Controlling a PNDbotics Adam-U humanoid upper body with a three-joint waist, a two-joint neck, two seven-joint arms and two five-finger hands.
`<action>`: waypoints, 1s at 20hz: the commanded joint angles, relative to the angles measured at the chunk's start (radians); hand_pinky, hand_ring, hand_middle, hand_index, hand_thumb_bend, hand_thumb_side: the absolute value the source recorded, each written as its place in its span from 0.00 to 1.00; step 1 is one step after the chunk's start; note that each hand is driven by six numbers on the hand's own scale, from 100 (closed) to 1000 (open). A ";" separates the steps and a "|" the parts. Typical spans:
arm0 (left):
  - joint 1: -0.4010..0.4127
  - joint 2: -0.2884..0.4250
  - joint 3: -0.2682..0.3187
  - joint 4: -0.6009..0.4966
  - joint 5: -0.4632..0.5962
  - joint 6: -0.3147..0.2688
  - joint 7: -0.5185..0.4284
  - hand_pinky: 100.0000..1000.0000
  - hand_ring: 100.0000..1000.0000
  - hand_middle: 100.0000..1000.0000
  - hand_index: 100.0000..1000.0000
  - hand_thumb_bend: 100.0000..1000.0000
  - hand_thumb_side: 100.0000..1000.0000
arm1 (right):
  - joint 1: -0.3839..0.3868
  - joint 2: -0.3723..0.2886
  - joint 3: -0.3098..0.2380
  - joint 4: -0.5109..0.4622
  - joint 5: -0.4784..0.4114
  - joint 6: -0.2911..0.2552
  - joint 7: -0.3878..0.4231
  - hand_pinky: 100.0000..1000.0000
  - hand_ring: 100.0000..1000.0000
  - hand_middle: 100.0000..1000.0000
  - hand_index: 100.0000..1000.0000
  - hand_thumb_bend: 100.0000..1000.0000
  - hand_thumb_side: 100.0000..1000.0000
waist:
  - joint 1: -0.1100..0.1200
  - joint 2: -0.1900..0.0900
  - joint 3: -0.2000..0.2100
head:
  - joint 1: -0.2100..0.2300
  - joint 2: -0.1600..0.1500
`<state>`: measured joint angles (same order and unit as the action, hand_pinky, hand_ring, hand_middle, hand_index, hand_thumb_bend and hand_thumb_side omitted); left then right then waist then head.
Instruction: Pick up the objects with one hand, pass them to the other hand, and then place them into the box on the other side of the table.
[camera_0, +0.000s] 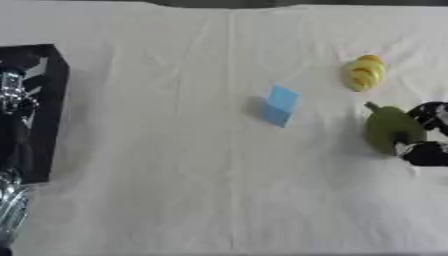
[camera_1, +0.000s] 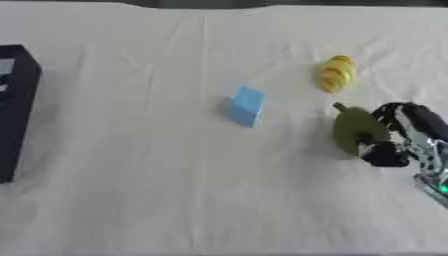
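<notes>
fingers (camera_1: 385, 152) of right hand (camera_1: 411, 132) curl round the green pear (camera_1: 354, 130) on the table's right side. lift it straight up, w/o bumping the yellow thing (camera_1: 336, 73). left hand (camera_0: 12, 95) waits by the black box (camera_0: 48, 65); can't tell its fingers.

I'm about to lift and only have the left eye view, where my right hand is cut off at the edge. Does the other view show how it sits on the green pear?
Observer: Yes. The right eye view shows the right hand whole, its fingers arched over the green pear and its thumb against the pear's near side.
Operator: Is anything visible behind the hand?
Observer: The silver forearm runs towards the lower right edge, with a small green light on it.
</notes>
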<state>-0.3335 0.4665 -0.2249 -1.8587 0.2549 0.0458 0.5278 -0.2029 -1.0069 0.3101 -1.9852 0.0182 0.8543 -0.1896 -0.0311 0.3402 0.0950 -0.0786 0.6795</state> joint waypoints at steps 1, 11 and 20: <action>-0.010 0.007 0.003 -0.020 -0.001 0.000 0.000 0.70 0.70 0.76 0.80 0.03 0.72 | -0.010 -0.020 -0.001 -0.015 -0.036 -0.004 -0.028 0.82 0.70 0.51 0.62 0.00 0.00 | 0.000 -0.023 0.002 | 0.004 -0.016; -0.008 0.016 0.002 -0.025 -0.007 0.009 -0.004 0.69 0.70 0.75 0.79 0.01 0.71 | -0.009 -0.007 -0.014 -0.015 -0.086 -0.141 -0.113 0.58 0.56 0.31 0.44 0.00 0.00 | -0.001 -0.045 -0.003 | 0.023 -0.004; -0.020 0.057 0.009 -0.051 -0.014 0.048 -0.009 0.69 0.70 0.75 0.80 0.00 0.68 | -0.042 0.012 -0.041 -0.015 -0.189 -0.316 -0.185 0.32 0.51 0.26 0.41 0.00 0.00 | 0.009 -0.090 -0.013 | 0.039 0.032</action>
<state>-0.3384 0.4902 -0.2246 -1.8862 0.2481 0.0871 0.5194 -0.2321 -0.9777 0.2901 -1.9852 -0.1577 0.5626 -0.3671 -0.0218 0.2705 0.0826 -0.0440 0.7033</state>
